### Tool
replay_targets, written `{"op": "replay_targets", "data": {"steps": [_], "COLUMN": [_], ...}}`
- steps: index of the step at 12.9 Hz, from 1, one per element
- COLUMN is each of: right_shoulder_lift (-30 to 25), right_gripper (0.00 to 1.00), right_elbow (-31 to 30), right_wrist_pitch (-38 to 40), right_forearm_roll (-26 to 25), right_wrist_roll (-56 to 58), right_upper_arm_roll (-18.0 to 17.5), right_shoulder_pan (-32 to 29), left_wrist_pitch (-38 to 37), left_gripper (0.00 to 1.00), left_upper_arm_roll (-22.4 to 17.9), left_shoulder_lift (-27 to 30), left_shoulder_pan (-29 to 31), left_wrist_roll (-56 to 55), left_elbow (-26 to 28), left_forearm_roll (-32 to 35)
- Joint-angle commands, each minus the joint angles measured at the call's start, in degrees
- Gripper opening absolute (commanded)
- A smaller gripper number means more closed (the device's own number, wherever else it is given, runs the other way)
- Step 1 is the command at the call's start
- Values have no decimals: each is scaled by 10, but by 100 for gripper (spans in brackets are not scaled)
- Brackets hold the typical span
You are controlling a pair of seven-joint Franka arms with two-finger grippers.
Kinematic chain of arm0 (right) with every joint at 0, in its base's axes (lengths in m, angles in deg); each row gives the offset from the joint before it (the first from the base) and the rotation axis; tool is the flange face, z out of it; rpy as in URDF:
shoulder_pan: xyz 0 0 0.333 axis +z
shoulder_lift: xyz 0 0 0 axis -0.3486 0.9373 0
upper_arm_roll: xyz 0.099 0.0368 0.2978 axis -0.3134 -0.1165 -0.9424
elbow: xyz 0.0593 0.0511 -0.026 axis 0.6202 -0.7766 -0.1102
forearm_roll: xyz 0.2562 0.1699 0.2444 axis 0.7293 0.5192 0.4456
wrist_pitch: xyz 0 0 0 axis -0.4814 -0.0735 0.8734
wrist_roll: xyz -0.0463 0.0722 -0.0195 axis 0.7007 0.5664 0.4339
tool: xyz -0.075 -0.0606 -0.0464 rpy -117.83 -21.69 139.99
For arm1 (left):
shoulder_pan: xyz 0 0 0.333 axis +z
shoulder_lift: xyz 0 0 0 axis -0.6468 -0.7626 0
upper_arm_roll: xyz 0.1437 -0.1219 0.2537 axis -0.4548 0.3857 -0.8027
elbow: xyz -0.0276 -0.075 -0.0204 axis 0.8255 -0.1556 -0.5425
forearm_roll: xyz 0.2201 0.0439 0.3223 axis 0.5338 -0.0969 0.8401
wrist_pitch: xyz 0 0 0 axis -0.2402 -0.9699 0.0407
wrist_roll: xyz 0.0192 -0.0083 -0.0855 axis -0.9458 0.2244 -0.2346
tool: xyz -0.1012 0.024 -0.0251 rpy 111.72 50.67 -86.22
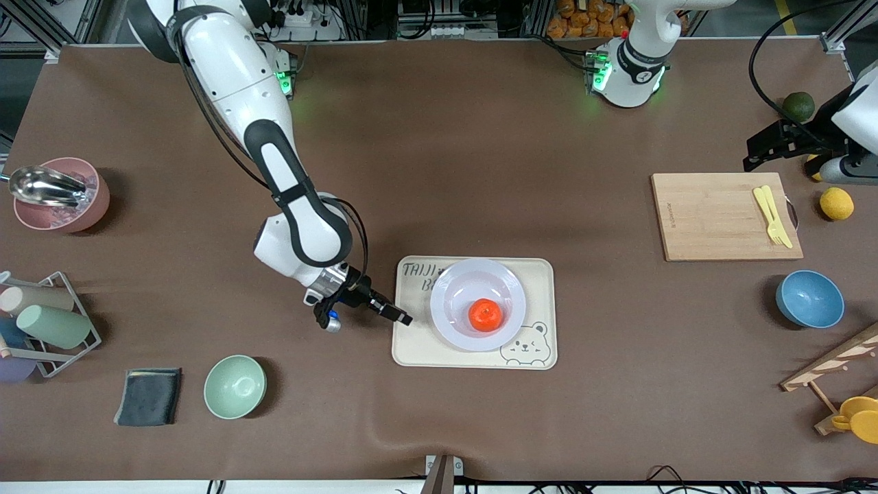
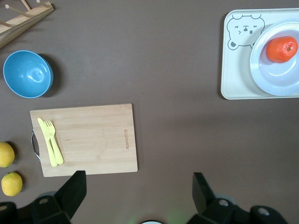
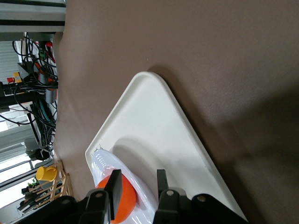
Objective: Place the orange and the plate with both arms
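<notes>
The orange sits on the plate. My right end effector seems partly open, empty, over the tray edge; my left end effector waits open.

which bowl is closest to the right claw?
The green bowl, toward the right arm's end; the blue bowl and pink bowl sit farther from the right claw.

The plate looked smooth and glossy, like glazed ceramic or hard plastic, and the orange had shiny skin. The cream tray appeared matt plastic. The cutting board showed pale wood grain; the brown table cover was dull, slightly wrinkled.
</notes>
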Motion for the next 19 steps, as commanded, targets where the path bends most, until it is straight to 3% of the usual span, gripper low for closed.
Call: {"op": "replay_targets", "data": {"steps": [1,3,6,9,10,11,13,17,19], "right_shoulder_lift": [-26,-45,-76,-120,-131,-145,-167,-218,-241], "right_gripper": [37,38,42,59,60,61,79,86,100], "right_elbow": [-12,-12,-21,-36,-36,-35,-31,-3,12], "right_wrist_pitch": [38,82,153,249,289,324,380,485,527], "right_forearm_roll": [-105,-190,-244,-328,-363,-414,-498,-683,-769], "right_wrist_roll": [-97,-159,-174,-175,-175,-175,-170,-167,-165], "right_upper_arm_roll": [-7,-6,-4,-1,1,7,14,13,13], "right_shoulder_pan": [-19,-43,-84,-141,-163,-177,-207,-251,-264], "left_wrist_pitch": [-7,-7,-7,-7,-7,-7,-7,-7,-7], "left_gripper": [100,100,100,100,100,100,100,100,100], "left_upper_arm_roll": [0,0,0,0,0,0,0,0,0], "left_shoulder_lift": [8,8,8,9,8,8,8,8,8], "left_shoulder_pan": [4,4,4,4,4,4,4,4,4], "left_wrist_roll": [-7,-7,-7,-8,-7,-6,-6,-6,-6], "left_elbow": [0,0,0,0,0,0,0,0,0], "left_forearm_roll": [-12,-12,-12,-12,-12,-12,-12,-12,-12]}}
